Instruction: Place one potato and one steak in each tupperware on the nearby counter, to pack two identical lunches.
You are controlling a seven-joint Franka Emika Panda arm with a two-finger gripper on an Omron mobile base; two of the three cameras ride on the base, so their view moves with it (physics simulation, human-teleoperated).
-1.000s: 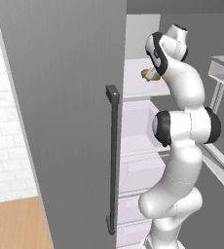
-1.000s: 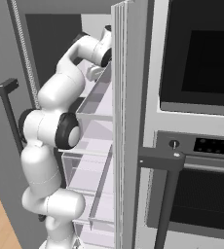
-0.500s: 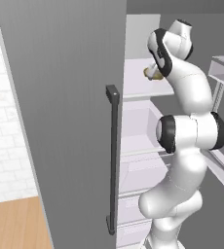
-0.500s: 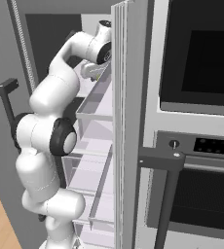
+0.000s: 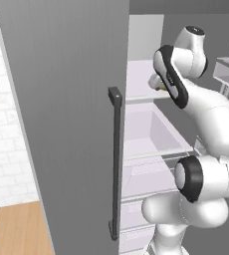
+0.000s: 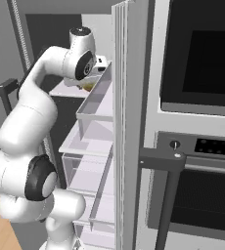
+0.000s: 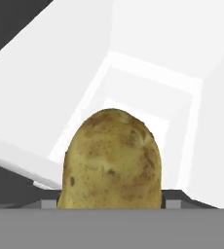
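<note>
My gripper (image 7: 111,198) is shut on a brown speckled potato (image 7: 111,160), which stands up large between the fingers in the hand view. Behind the potato lie the white fridge shelves. From the left base view, the hand holds the potato (image 5: 161,86) just above the upper fridge shelf (image 5: 141,79), at the front of the open fridge. In the right base view the potato (image 6: 88,86) peeks out under the wrist, next to the door bin. Both tupperware, the steak and the counter are out of view.
The grey fridge door (image 5: 66,114) with its dark handle (image 5: 115,159) stands open on the left. White shelves and drawers (image 5: 151,134) fill the fridge below the hand. A clear door bin (image 6: 97,105) is on the right, beside a wall oven (image 6: 197,58).
The arm's elbow has dropped and the hand has drawn back a little toward the fridge front, still holding the potato.
</note>
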